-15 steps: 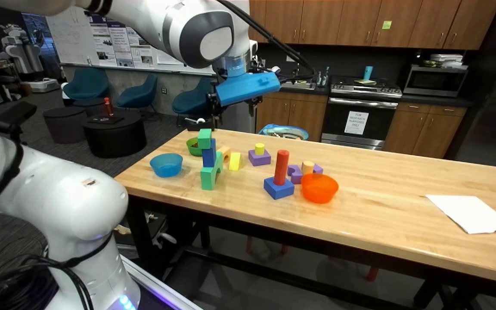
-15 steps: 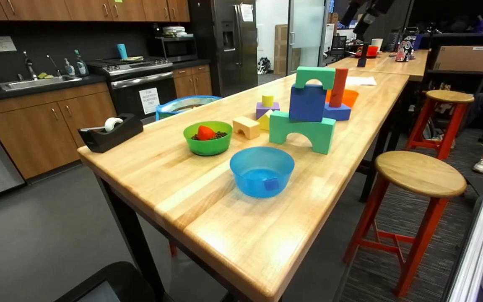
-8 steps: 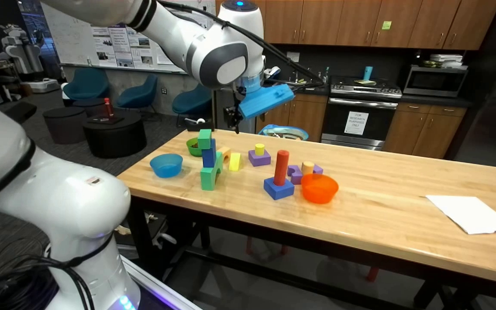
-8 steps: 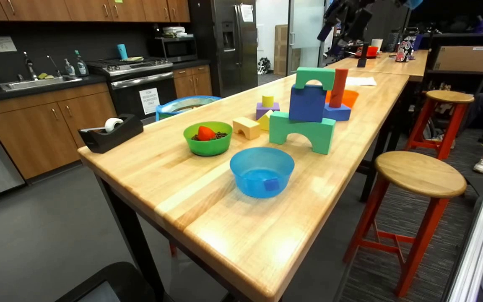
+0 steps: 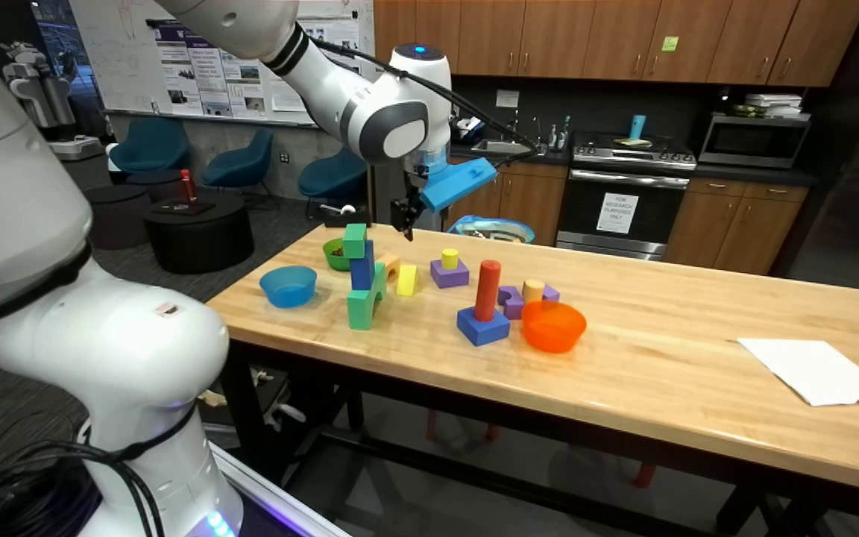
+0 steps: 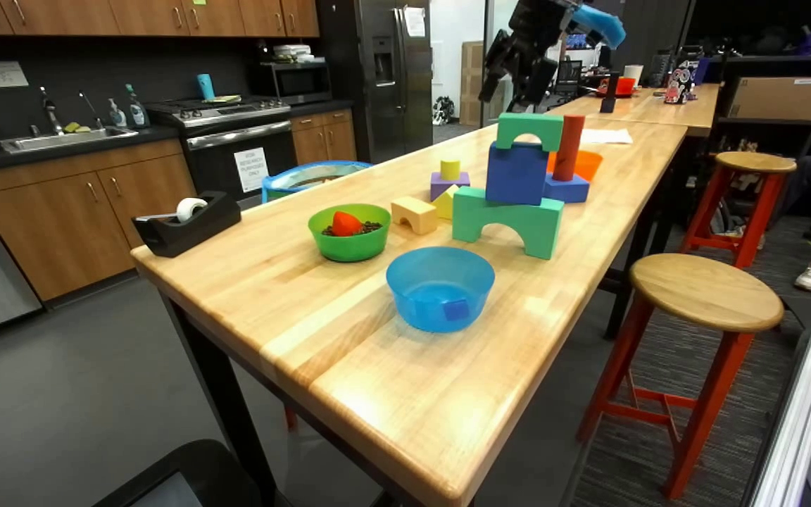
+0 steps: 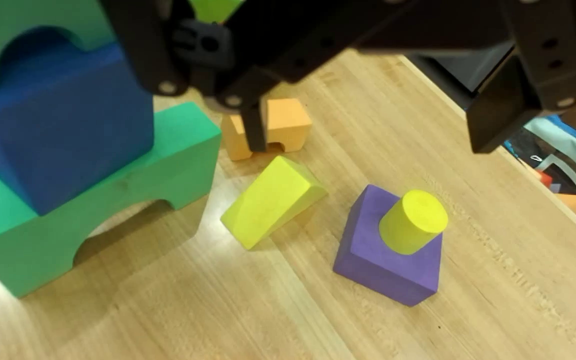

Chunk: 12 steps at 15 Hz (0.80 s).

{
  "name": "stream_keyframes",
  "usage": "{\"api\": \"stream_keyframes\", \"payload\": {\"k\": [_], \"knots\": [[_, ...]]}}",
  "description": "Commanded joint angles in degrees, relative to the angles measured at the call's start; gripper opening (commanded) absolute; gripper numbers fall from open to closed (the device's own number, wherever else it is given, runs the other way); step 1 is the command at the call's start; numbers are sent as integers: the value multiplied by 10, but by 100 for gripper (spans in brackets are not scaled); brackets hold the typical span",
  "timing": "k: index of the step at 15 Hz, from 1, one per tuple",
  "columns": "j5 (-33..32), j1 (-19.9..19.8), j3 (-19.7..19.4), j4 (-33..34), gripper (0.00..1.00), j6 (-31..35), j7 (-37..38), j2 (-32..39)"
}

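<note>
My gripper (image 7: pixel 368 145) is open and empty, its two fingers wide apart. It hangs above the table in both exterior views (image 5: pixel 403 224) (image 6: pixel 505 102). Below it in the wrist view are a purple block (image 7: pixel 388 270) with a yellow cylinder (image 7: pixel 413 222) standing on it, a yellow wedge (image 7: pixel 273 200) and an orange arch (image 7: pixel 288 120), partly hidden by a finger. To the left stands a green arch (image 7: pixel 188 145) bearing a blue block (image 7: pixel 68 125), with a smaller green arch (image 7: pixel 63 15) on top. The gripper touches none of them.
A blue bowl (image 6: pixel 441 289), a green bowl (image 6: pixel 349 239) with a red piece inside, and a tape dispenser (image 6: pixel 187 222) are on the table. A red cylinder (image 5: pixel 487 291) stands on a blue block (image 5: pixel 483 328) beside an orange bowl (image 5: pixel 553 326). White paper (image 5: pixel 821 369) lies farther along.
The arm has lowered the gripper and brought it nearer the block stack and the purple block. The blocks and bowls have not moved.
</note>
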Motion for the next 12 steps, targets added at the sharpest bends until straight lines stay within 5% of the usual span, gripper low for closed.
{"api": "stream_keyframes", "payload": {"k": [1,5,12], "knots": [[62,-21,25,53,100,-48,-88,59],[96,-65,61,97,100,-119,-163,109],[66,-138,120,156,100,-191,-201,162]]}}
